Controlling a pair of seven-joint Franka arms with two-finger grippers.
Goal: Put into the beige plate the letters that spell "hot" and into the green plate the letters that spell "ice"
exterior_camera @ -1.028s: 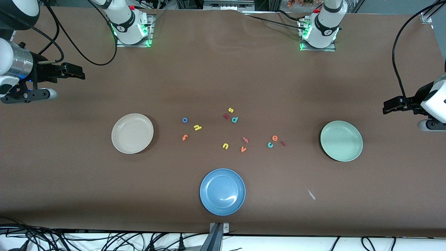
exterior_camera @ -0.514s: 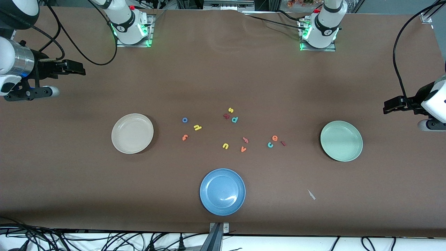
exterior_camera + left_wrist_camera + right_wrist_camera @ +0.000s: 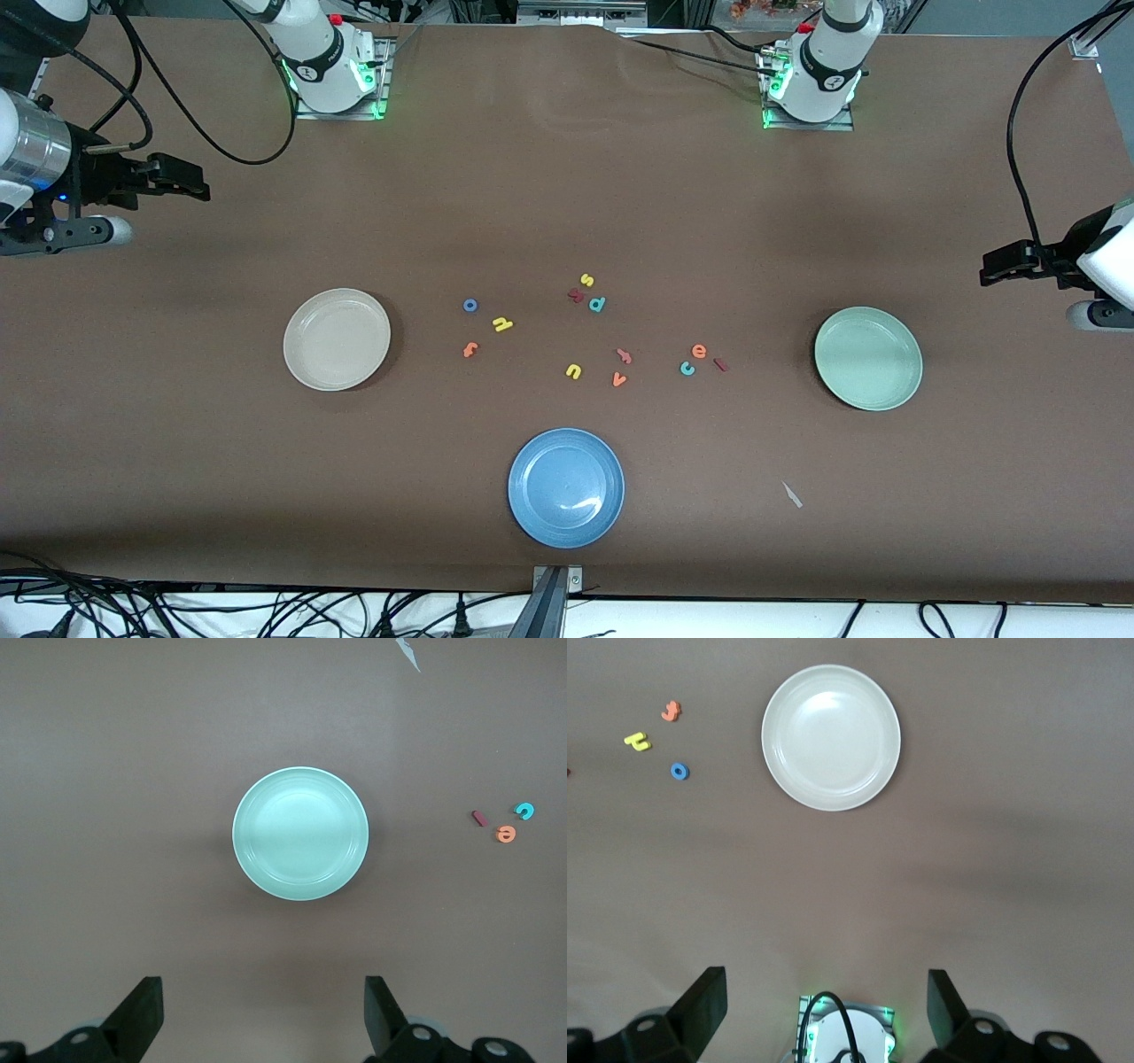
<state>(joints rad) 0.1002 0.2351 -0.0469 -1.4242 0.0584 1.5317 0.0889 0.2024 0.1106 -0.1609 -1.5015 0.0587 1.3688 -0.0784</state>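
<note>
Both tools hang empty with fingers apart, the left tool (image 3: 261, 1014) over the table (image 3: 567, 195) beside the green plate (image 3: 868, 358), the right tool (image 3: 824, 1005) near the beige plate (image 3: 337, 338), the letters (image 3: 585, 332) scattered on the table between the plates.

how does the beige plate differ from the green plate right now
The round cream-beige shallow plate lies toward the right arm's end of the table; the round pale mint-green shallow plate lies toward the left arm's end. The beige plate's nearest letters are blue, yellow, orange; the green plate's are dark red, orange, teal. Both are empty and look alike in size.
</note>
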